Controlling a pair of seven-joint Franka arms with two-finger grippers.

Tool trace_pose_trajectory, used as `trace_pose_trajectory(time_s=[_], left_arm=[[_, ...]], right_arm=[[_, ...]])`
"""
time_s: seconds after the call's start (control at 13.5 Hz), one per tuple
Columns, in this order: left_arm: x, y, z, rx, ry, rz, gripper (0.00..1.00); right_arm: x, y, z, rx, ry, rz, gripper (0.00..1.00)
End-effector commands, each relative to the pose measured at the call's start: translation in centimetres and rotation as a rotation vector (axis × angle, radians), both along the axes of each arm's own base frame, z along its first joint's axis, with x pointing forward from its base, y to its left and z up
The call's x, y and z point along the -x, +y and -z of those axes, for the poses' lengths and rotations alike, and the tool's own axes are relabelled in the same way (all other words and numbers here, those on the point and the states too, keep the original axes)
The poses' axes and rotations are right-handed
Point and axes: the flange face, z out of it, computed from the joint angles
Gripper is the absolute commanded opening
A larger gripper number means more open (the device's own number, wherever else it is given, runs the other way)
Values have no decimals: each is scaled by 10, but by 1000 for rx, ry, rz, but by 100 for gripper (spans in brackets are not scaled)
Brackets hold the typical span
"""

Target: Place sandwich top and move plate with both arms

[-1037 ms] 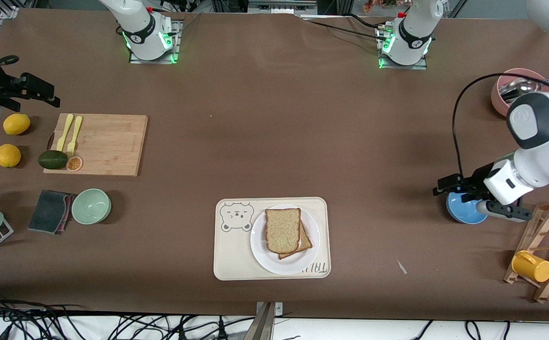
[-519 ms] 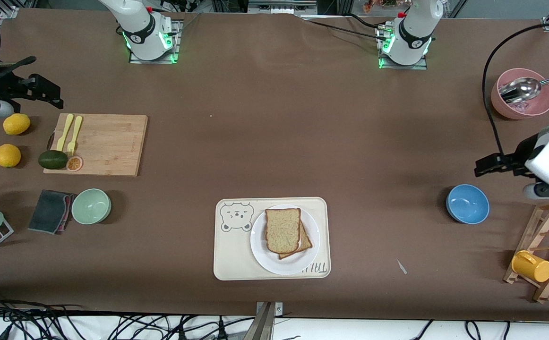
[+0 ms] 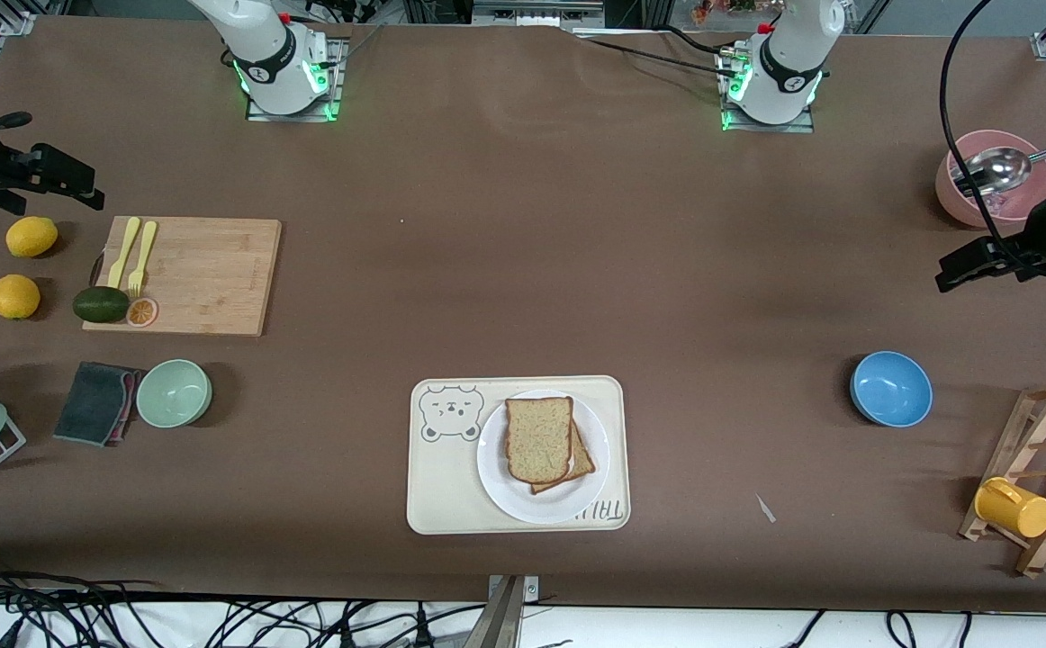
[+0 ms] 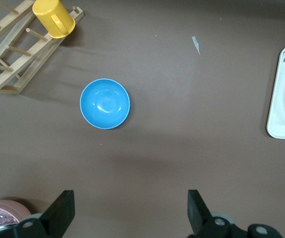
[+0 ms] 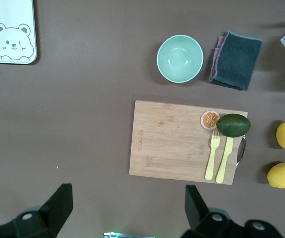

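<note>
Both empty: left hand (image 4: 127, 215) spread wide over bare table, right hand (image 5: 127, 210) likewise.

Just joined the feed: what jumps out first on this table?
The sandwich top lies on a second slice on the white plate, on the bear tray near the front camera. The left gripper and right gripper hang open over opposite table ends.

Brown table (image 3: 523, 270), cream tray (image 3: 437, 486), cutting board (image 3: 208, 270), blue bowl (image 3: 890, 389), green bowl (image 3: 174, 393), two lemons (image 3: 31, 237)
</note>
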Motion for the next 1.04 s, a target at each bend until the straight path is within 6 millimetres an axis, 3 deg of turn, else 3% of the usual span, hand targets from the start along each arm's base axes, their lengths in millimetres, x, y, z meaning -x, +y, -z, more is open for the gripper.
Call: trace_pose_trajectory(time_s=[0.0,0.96], left_arm=[[9,-8,-6,-36,11,22,100],[14,18,-11,-1,21,76,100]], right_arm=[[-1,-2,-5,-3,-7,0,100],[1,0,-6,0,-2,-3,100]])
